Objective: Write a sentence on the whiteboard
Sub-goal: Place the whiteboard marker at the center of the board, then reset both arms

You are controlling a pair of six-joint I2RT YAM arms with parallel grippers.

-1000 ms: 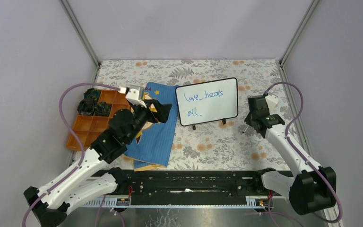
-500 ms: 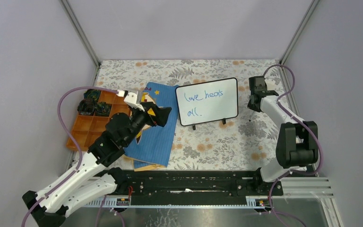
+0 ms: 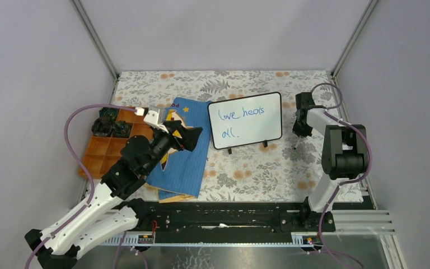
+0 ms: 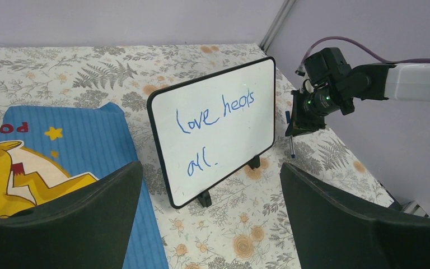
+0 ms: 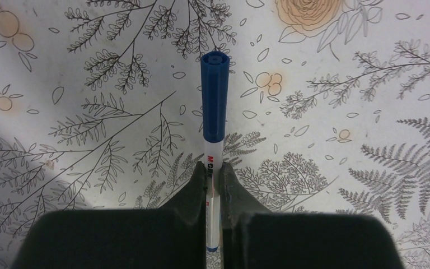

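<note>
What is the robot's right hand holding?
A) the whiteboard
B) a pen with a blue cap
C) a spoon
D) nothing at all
B: in the right wrist view, the right hand is shut on a pen, whose blue cap sticks out past the fingers.

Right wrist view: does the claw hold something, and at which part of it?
Yes. The right claw pinches a blue-capped marker by its white barrel, just below the cap.
</note>
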